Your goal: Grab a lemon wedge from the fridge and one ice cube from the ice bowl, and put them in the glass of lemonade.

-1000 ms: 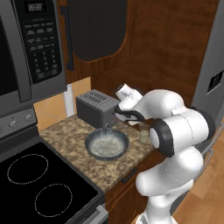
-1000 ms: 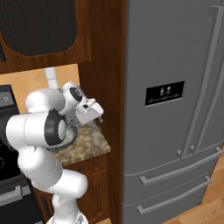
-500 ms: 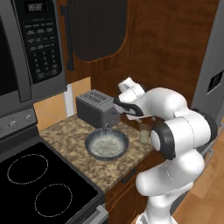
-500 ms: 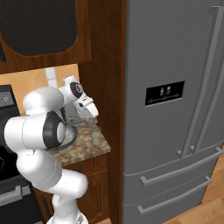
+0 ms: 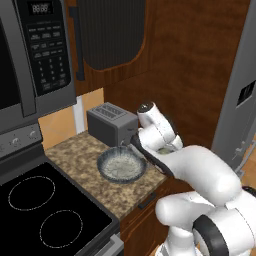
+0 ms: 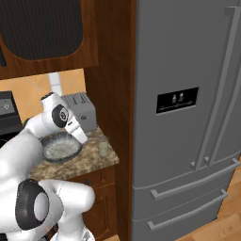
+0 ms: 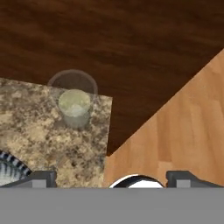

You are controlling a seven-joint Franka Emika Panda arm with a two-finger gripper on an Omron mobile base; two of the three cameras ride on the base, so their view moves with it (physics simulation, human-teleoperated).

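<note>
The grey fridge (image 6: 188,70) stands with its doors shut to the right of the counter, its front showing (image 5: 239,115). The lemon wedge is hidden. On the granite counter sits the ribbed grey ice bowl (image 5: 121,166) (image 6: 59,147), its inside speckled white. Its rim edges the lower left of the hand view (image 7: 9,169). The small glass of lemonade (image 7: 74,103) (image 6: 103,147) stands near the counter's right corner. My gripper (image 5: 136,143) (image 6: 80,136) (image 7: 113,179) hangs open and empty above the bowl's right rim, between the bowl and the glass.
A boxy grey toaster (image 5: 112,123) (image 6: 81,111) stands just behind the bowl. A black stovetop (image 5: 45,215) and a microwave (image 5: 35,55) lie to the left. A dark wood cabinet wall (image 7: 109,39) backs the counter, and wooden floor (image 7: 183,118) lies below its edge.
The arm has folded lower and nearer the cameras, and the hand has shifted left and down from beside the toaster toward the bowl. The jaws have stayed wide open.
</note>
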